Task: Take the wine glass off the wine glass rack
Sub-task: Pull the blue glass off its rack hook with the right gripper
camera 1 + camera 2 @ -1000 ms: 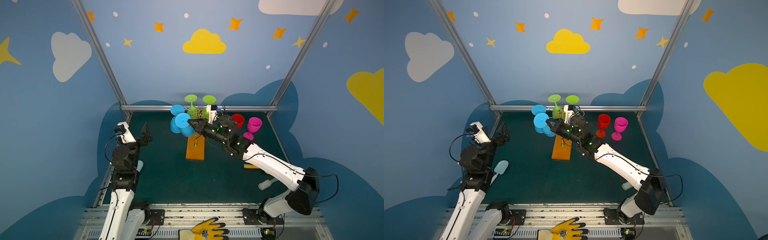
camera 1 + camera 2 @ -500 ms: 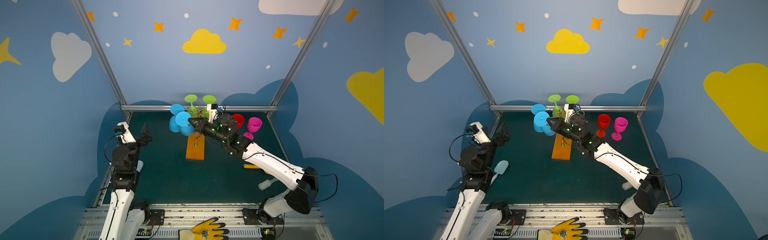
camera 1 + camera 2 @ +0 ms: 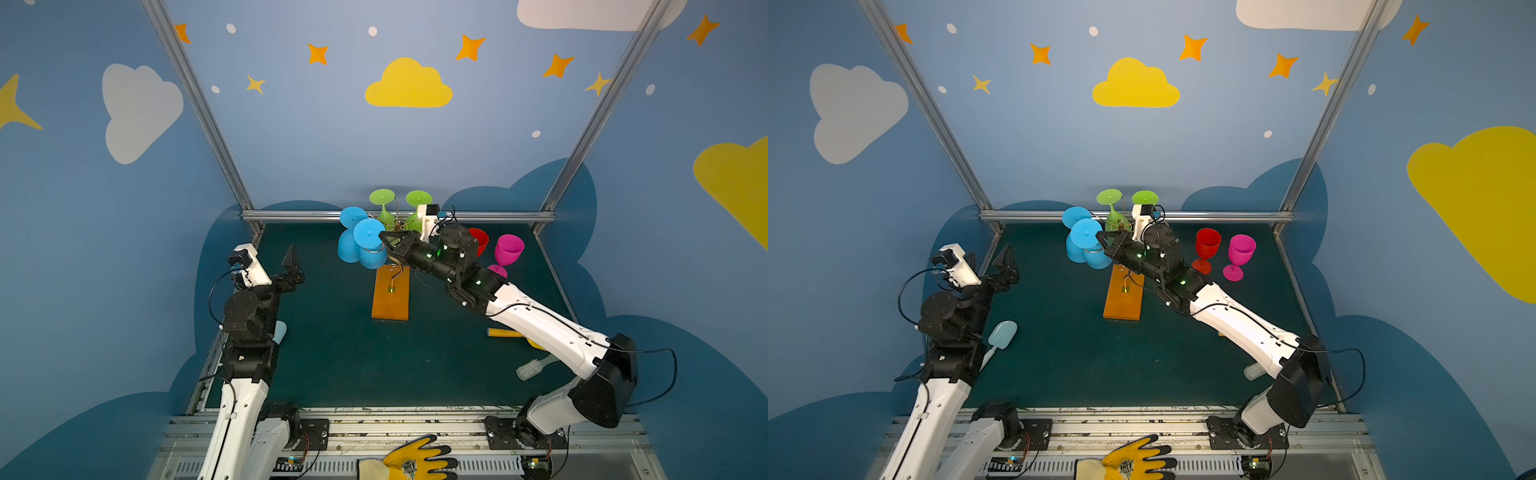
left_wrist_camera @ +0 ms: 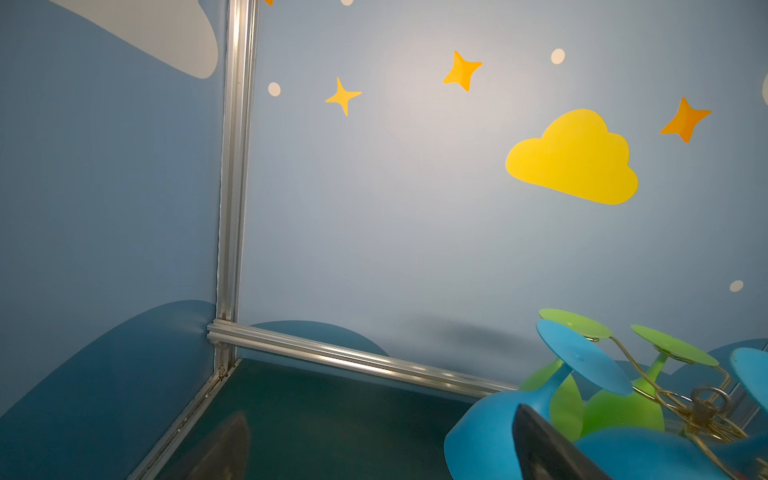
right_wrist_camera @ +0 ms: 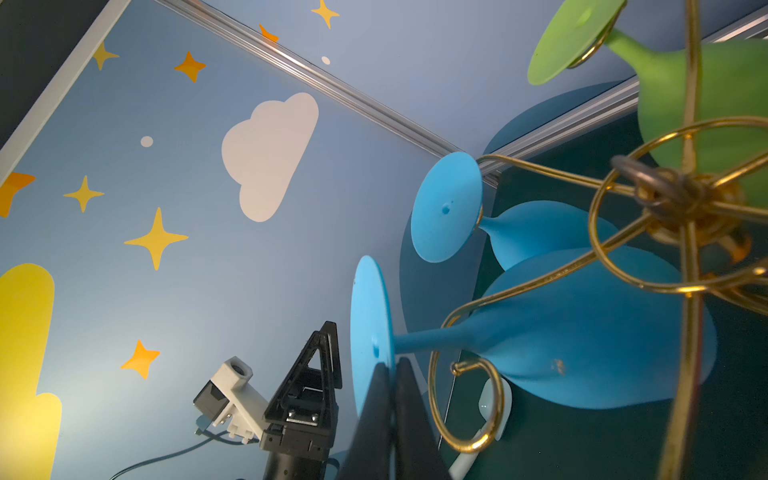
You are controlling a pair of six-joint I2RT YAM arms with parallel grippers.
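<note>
Blue foot-rim pinched by your right gripper (image 5: 392, 365).
That blue wine glass (image 5: 582, 332) hangs on the wine glass rack (image 3: 390, 297), a second blue glass (image 5: 540, 232) just beside, green glasses (image 3: 384, 216) behind; your left gripper (image 4: 380, 411) is spread, well apart.

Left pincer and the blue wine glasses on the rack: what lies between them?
Nothing but bare green mat separates the open left pincer from the blue wine glasses; both top views show it.
</note>
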